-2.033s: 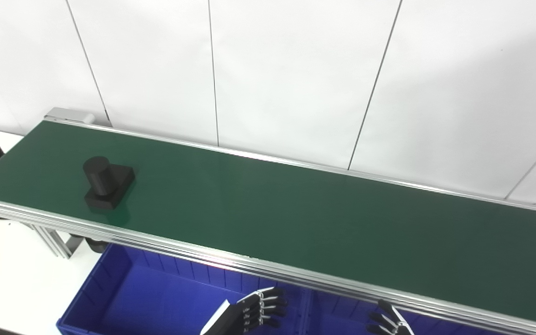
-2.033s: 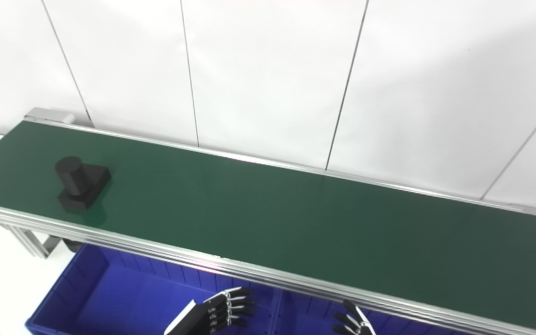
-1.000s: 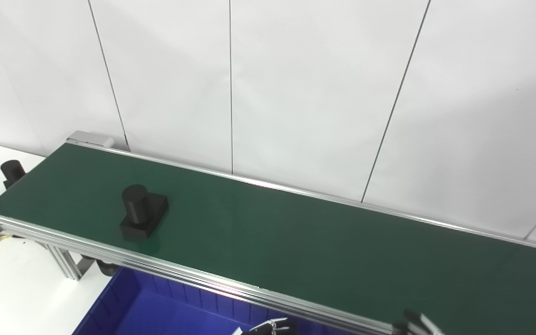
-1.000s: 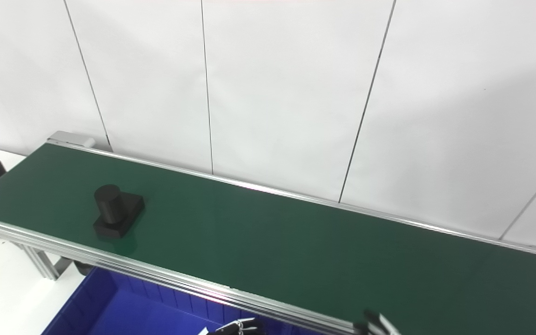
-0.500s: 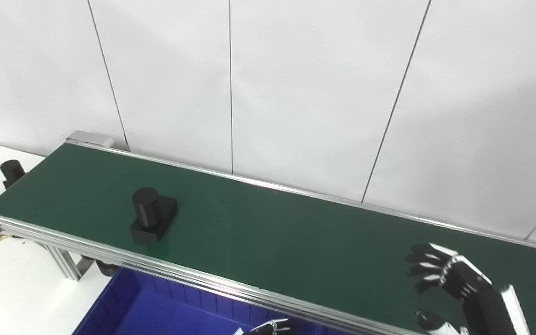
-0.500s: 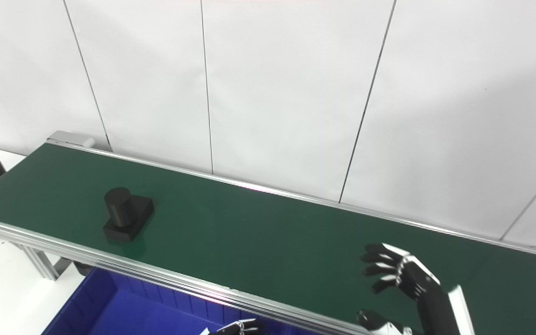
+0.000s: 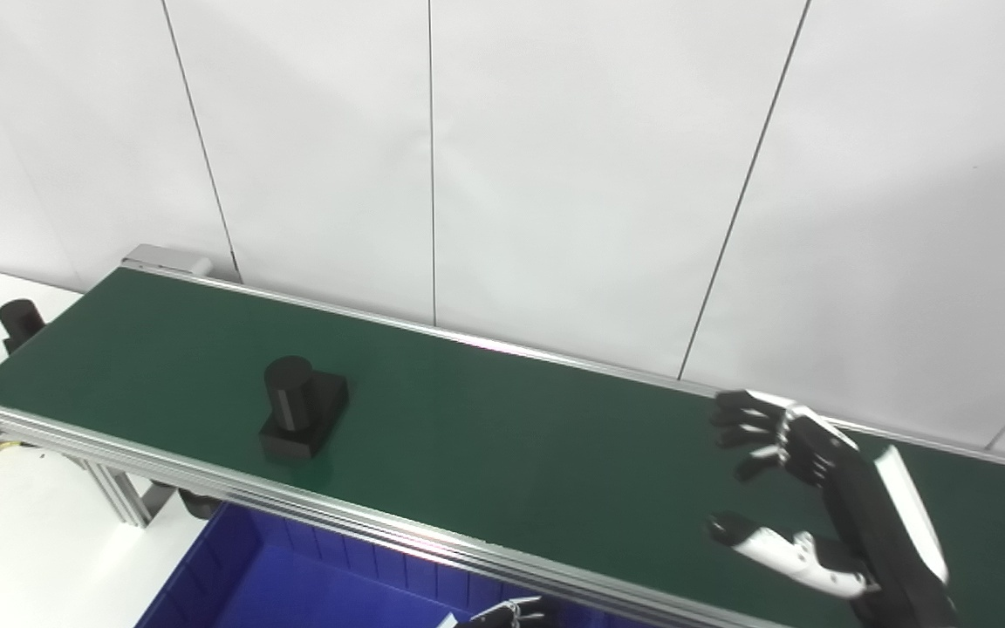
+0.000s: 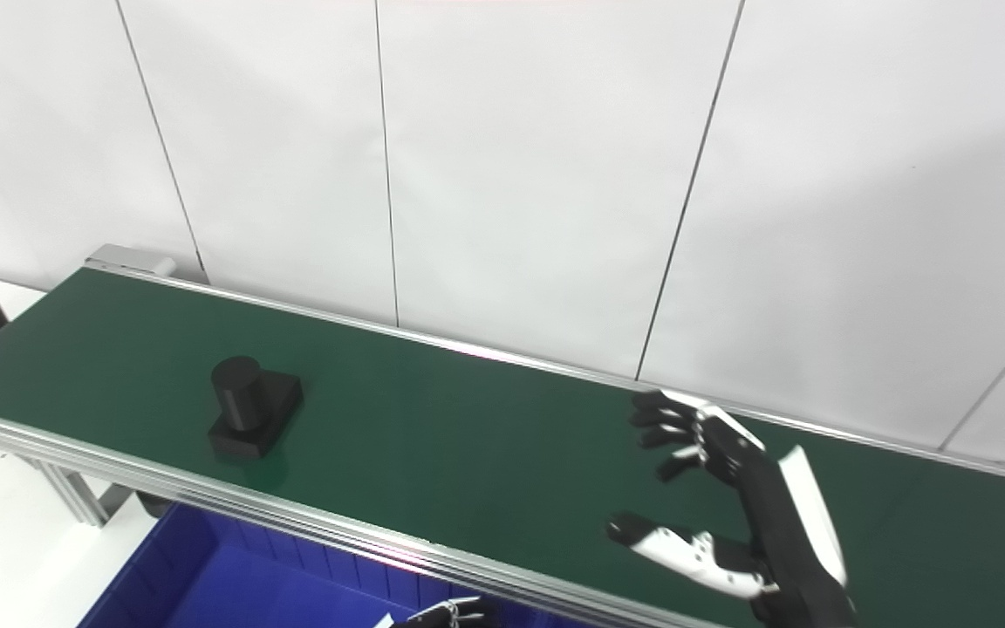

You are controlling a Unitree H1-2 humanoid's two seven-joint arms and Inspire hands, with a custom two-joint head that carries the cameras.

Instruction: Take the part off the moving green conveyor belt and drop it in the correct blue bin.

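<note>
At far left, two black parts (image 7: 21,316) stand just off the end of the green conveyor belt (image 7: 502,445), over a white surface (image 7: 14,541). Black part (image 7: 302,417): an upright cylinder on a square base, resting on the left portion of the belt, nearer its front rail than its back one, touched by neither hand. Blue bin (image 7: 293,584): below the belt's front rail, at lower left, its ribbed wall and floor partly visible. Left hand (image 7: 502,616): only dark fingertips show at the bottom edge, below the rail beside the bin; whether it is spread or closed cannot be told. Right hand (image 7: 795,488): over the right portion of the belt, well apart from the part, fingers spread and thumb held wide, holding nothing. White panelled wall (image 7: 555,157) behind.
</note>
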